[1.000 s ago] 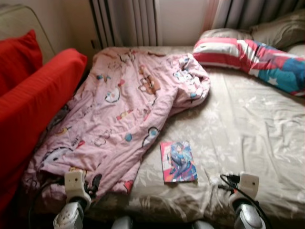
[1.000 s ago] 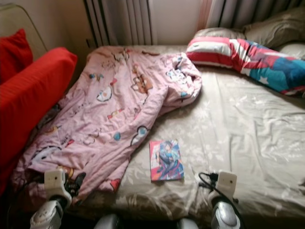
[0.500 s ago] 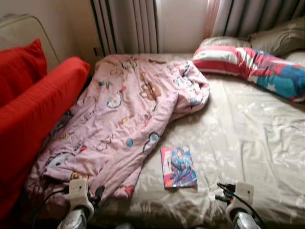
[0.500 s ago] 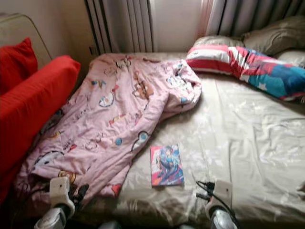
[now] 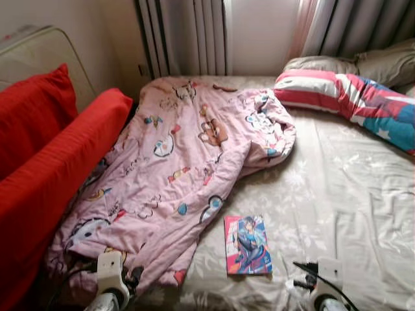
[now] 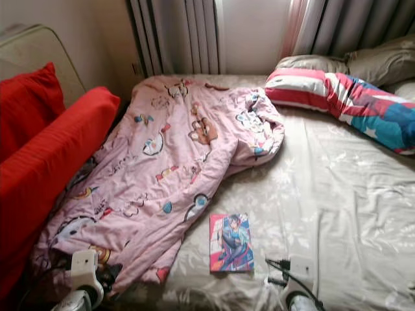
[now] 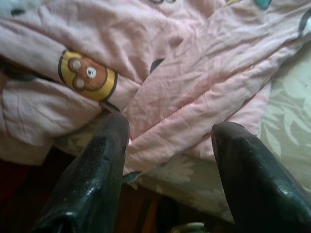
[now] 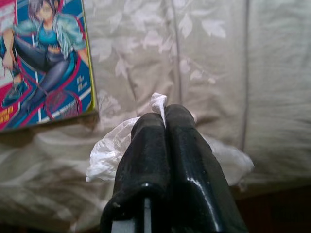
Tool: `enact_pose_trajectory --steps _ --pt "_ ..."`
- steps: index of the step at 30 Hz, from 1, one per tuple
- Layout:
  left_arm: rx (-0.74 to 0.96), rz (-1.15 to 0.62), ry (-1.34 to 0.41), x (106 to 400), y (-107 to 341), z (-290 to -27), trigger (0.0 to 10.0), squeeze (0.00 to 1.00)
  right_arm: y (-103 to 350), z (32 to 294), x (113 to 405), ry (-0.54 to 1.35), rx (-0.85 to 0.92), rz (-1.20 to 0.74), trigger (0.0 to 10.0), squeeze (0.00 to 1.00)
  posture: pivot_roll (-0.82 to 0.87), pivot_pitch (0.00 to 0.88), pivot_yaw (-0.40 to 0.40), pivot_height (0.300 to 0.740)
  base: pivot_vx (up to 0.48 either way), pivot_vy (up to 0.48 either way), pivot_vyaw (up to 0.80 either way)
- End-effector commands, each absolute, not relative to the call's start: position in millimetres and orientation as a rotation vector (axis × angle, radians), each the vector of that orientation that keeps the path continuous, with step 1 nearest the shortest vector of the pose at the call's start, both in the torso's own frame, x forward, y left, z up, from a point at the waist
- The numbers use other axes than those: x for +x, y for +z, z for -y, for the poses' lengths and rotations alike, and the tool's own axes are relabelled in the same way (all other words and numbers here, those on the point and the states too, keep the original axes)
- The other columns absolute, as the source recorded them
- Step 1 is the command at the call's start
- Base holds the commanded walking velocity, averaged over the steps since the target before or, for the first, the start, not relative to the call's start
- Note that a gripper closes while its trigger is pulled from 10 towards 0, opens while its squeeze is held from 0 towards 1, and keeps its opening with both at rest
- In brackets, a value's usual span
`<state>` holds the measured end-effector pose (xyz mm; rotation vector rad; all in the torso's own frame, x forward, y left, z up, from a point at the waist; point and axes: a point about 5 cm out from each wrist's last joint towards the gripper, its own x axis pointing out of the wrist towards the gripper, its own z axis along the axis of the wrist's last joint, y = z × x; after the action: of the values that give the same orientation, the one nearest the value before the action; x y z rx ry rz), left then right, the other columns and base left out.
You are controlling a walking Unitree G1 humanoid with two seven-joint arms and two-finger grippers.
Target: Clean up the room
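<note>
Two grippers low at your near bed edge, right gripper (image 8: 164,121) pinching a crumpled white tissue (image 8: 109,153) right of the comic book (image 5: 247,245), left gripper (image 7: 167,133) spread over the pink duvet (image 5: 175,155).

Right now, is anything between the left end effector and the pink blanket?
Nothing visible. The left end effector is open, just off the near edge of the pink blanket, which hangs over the edge of the bed.
</note>
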<state>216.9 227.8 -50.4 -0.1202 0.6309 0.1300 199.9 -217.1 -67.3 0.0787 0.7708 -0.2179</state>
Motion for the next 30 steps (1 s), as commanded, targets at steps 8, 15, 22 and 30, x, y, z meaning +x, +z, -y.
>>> enact_pose_trajectory --steps 8,15,22,30 --pt "-0.11 -0.768 0.132 191.4 -68.4 -226.0 10.0 0.0 -80.8 207.1 180.3 -0.201 0.093 -0.873 10.0 0.0 -0.05 0.0 0.033 0.74 0.0 0.0 0.0" --pt "-0.107 -0.845 0.158 169.9 -76.2 -240.0 10.0 0.0 -85.5 217.3 166.6 -0.219 0.084 -0.92 10.0 0.0 -0.05 0.0 0.033 0.74 0.0 0.0 0.0" --pt "-0.105 -0.888 0.176 156.5 -78.1 -254.9 10.0 0.0 -87.3 218.2 163.4 -0.22 0.085 -0.947 10.0 0.0 -0.05 0.0 0.036 0.74 0.0 0.0 0.0" --pt "-0.106 -0.906 0.175 158.1 -79.2 -251.5 10.0 0.0 -86.5 218.9 165.0 -0.216 0.08 -0.946 10.0 0.0 -0.05 0.0 0.037 0.74 0.0 0.0 0.0"
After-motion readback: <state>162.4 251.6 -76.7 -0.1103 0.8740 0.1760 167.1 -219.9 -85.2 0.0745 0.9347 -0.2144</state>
